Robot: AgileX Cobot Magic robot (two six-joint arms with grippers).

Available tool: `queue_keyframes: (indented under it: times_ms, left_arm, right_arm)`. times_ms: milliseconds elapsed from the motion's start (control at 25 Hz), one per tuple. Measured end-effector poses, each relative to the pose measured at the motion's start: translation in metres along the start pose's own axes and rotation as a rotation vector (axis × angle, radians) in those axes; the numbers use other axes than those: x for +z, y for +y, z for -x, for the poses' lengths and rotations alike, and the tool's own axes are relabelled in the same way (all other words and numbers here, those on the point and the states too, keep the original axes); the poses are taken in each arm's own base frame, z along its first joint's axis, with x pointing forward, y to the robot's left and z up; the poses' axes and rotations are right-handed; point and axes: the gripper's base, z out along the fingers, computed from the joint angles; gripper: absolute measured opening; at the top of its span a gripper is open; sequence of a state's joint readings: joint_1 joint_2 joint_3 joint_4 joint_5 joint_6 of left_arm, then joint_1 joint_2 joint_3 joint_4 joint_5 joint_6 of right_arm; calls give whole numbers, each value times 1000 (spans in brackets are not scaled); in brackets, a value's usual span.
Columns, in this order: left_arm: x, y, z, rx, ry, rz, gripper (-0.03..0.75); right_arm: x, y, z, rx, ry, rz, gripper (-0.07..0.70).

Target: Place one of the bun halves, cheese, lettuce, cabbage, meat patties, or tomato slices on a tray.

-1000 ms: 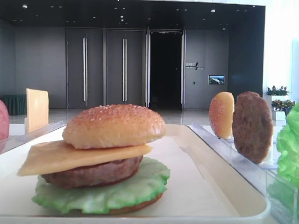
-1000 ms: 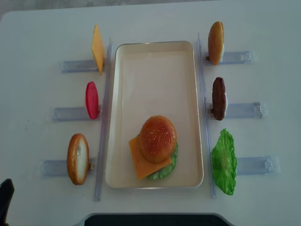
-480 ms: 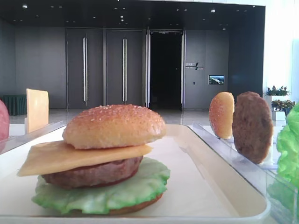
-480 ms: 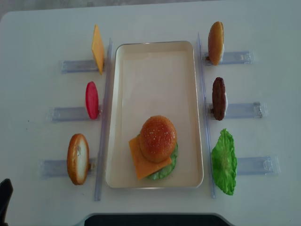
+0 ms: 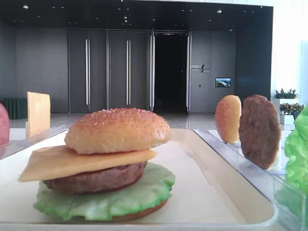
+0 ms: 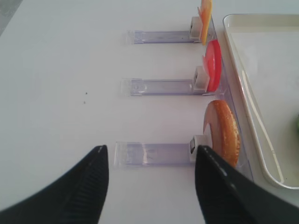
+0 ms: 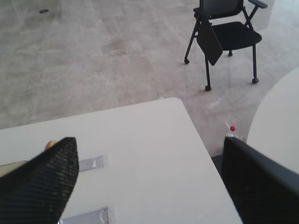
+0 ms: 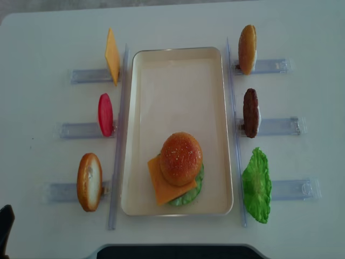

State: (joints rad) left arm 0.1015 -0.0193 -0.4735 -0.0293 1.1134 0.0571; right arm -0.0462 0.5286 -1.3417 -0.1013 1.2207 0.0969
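- Assembled burger (image 8: 180, 168) sitting low on the cream tray (image 8: 178, 65): bun top over cheese, patty, lettuce.
- Spare bun half (image 6: 223, 132) standing on edge in its clear rack (image 6: 154, 154), just ahead and right of the left gripper (image 6: 152, 184); flat faces turned sideways, long axis upright.
- Left gripper part open, empty; clearly the nearer arm.
- Right gripper (image 7: 149, 179) spread wide, empty, well off the right-hand racks.
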Motion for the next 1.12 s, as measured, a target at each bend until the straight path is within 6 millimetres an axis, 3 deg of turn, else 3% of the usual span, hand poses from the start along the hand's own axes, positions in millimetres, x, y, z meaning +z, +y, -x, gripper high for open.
queue_keyframes:
  times_ms: [200, 440, 880, 1120]
  left_arm:
    - [0, 0, 0, -1, 0, 0, 450]
    - [0, 0, 0, -1, 0, 0, 450]
    - [0, 0, 0, -1, 0, 0, 450]
    - [0, 0, 0, -1, 0, 0, 450]
  right_arm:
    - [-26, -3, -14, 9, -73, 12, 590]
    - [-39, -6, -50, 20, -96, 11, 590]
    - [-44, -12, -124, 84, -116, 6, 590]
    - [-29, -13, -141, 76, -65, -11, 590]
